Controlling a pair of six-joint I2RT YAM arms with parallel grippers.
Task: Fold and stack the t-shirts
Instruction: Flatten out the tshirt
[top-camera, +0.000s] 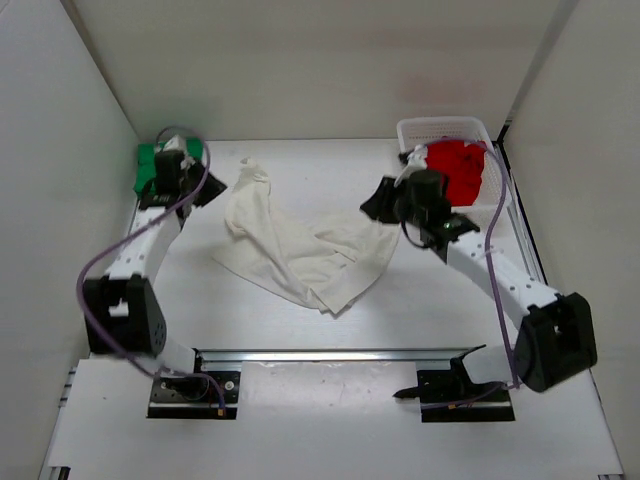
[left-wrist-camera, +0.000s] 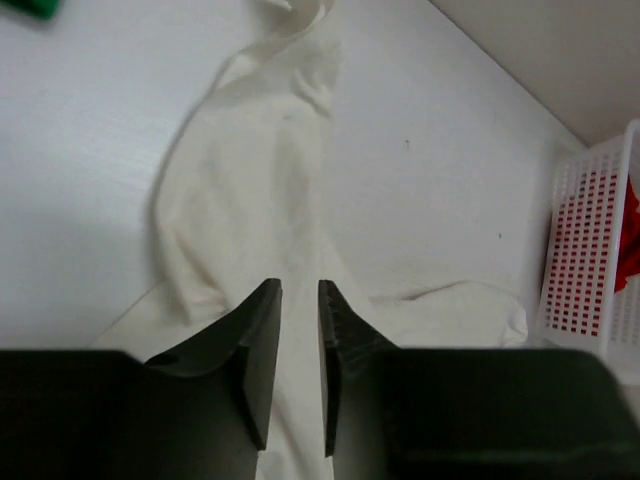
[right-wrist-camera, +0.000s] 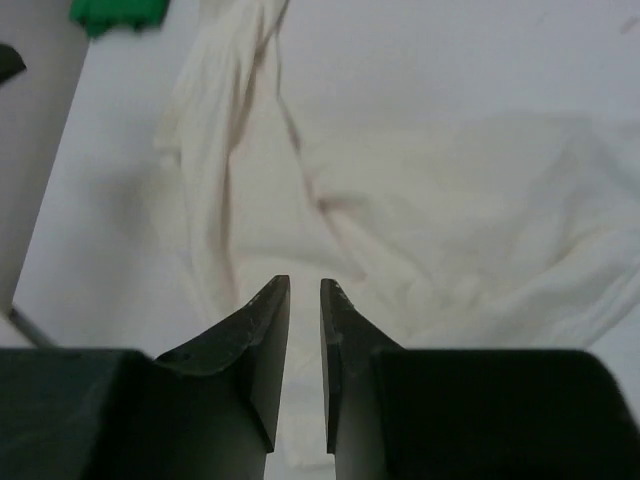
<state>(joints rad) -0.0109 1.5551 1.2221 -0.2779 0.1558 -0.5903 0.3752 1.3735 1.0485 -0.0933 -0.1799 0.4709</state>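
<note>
The white t-shirt (top-camera: 300, 245) lies crumpled and half spread in the middle of the table, one long fold running toward the back left. The green t-shirt (top-camera: 148, 160) sits at the back left corner, partly hidden behind my left wrist. The red t-shirt (top-camera: 460, 170) is bunched in the basket. My left gripper (top-camera: 205, 185) hangs over the white t-shirt's (left-wrist-camera: 250, 170) left edge, jaws a narrow gap apart with nothing between them. My right gripper (top-camera: 375, 200) is over the white t-shirt's (right-wrist-camera: 450, 220) right edge, also slightly open and holding nothing.
A white plastic mesh basket (top-camera: 415, 130) stands at the back right corner against the wall, also visible as the basket (left-wrist-camera: 590, 250) in the left wrist view. White walls close in the table on three sides. A metal rail (top-camera: 330, 355) runs along the near edge.
</note>
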